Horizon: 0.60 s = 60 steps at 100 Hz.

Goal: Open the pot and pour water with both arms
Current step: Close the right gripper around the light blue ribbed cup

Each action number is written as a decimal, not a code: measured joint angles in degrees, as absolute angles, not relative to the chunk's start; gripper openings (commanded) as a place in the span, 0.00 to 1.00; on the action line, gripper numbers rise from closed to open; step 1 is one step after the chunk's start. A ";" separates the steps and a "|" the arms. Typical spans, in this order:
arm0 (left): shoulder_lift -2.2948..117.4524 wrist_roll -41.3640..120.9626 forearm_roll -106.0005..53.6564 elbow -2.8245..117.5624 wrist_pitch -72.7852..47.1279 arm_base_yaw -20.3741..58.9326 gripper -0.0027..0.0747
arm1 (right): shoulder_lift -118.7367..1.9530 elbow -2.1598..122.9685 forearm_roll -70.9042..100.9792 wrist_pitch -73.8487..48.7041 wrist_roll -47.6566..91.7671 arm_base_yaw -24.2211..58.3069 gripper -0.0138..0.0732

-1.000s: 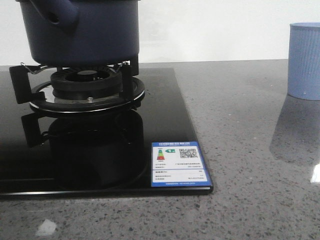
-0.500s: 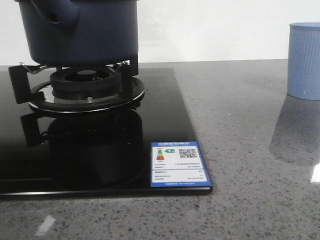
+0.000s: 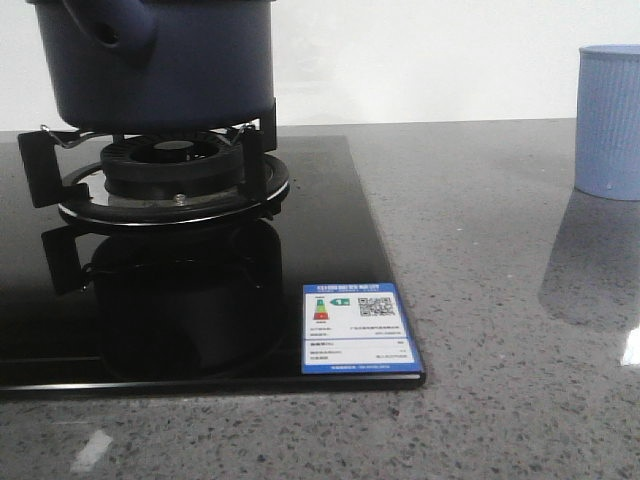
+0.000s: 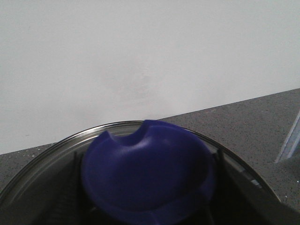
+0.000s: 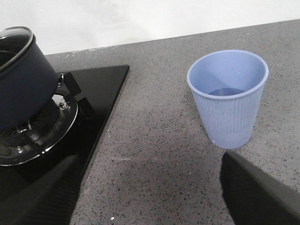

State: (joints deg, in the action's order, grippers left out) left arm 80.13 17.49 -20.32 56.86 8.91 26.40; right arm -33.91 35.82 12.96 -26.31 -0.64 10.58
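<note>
Pot [image 3: 165, 65] upright on burner [image 3: 170, 170], handle forward-left.

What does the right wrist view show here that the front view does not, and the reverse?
Only the right wrist view shows the cup's open mouth and inside, the pot's glass lid rim, and the right gripper's fingers, spread apart. Only the front view shows the stove's label sticker and the pot's side handle. Both show pot, burner, cup and grey counter.
</note>
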 measured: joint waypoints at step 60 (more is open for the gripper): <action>66.92 17.49 -20.32 56.86 8.09 23.23 0.55 | -33.91 35.82 9.92 -25.82 -0.64 10.58 0.79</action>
